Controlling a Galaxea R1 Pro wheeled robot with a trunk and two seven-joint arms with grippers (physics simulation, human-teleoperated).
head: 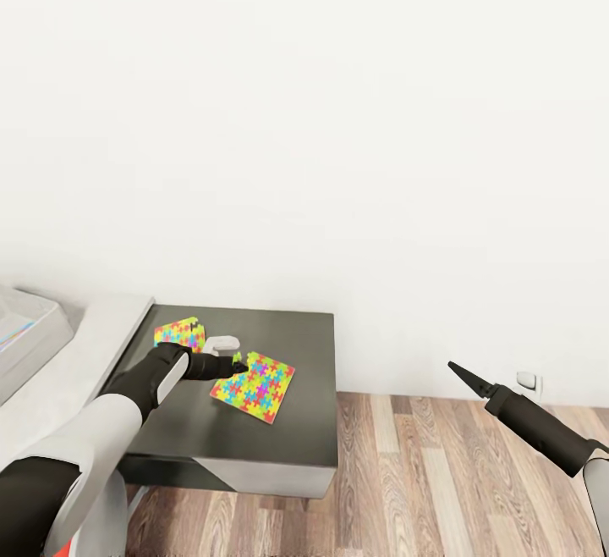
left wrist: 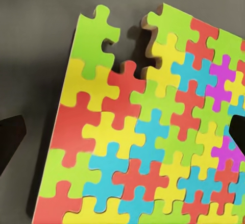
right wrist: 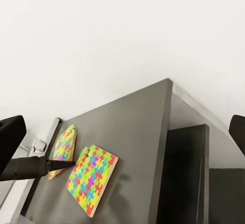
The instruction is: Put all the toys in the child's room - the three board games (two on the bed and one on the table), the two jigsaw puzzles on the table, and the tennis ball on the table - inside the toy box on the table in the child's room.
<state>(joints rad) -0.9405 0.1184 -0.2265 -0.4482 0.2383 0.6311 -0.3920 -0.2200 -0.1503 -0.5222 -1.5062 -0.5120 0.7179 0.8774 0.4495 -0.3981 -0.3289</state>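
Both jigsaw puzzles (head: 253, 387) (head: 179, 334) lie unboxed on dark table (head: 279, 443); left gripper (head: 238, 362), fingers spread, over nearer puzzle's 10 o'clock corner (right gripper (head: 452, 367) idle, spread).

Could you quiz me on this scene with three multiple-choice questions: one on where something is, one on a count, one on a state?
1. Where does the left gripper hover?
A. Above the wood floor
B. At the corner of the nearer jigsaw puzzle
C. Inside the toy box

2. How many jigsaw puzzles lie on the dark tabletop?
A. One
B. Two
C. Four

3. How does the right gripper stand?
A. Holding nothing
B. Gripping a puzzle
C. Gripping a ball

Answers: 1 B, its fingers straddle that puzzle's edge. 2 B, a farther puzzle lies behind. 3 A, it hangs over the floor.
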